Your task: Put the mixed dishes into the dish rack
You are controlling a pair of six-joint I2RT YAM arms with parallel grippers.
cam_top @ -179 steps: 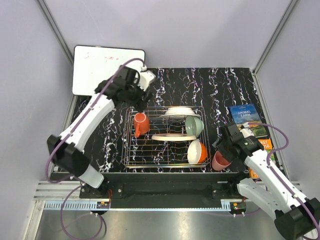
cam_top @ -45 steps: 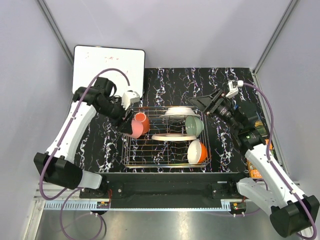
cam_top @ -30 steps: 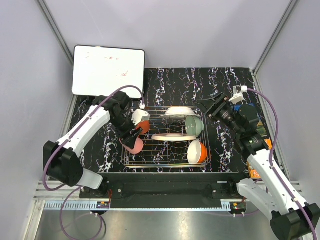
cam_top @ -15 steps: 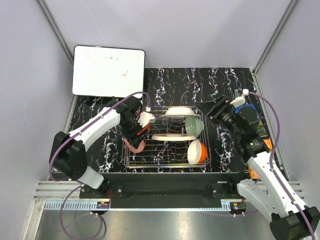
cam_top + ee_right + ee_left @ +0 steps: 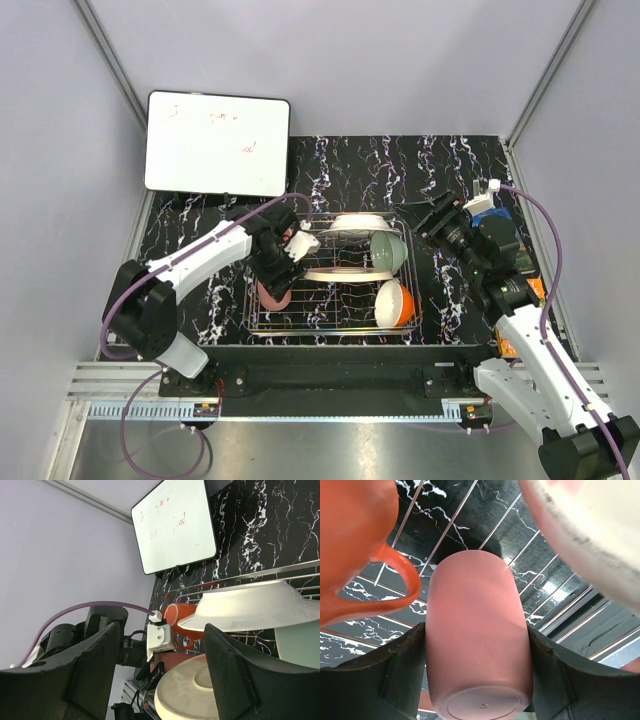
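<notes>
The pink cup lies sideways low inside the dish rack, base toward the wrist camera, with my left gripper shut on it and a finger pressing each side. The orange mug sits just left of it, and the pink-cream plate to its right. Also in the rack are the white plate, pale green bowl and orange bowl. My right gripper hovers open and empty above the rack's far right corner, looking across the white plate and orange mug.
A whiteboard leans at the far left behind the black marbled table. Colourful books lie at the right edge, mostly under the right arm. The left arm stretches over the rack's left side.
My left gripper has carried the pink cup down into the rack's left part, beside the orange mug. The right gripper has risen and turned a good way.
</notes>
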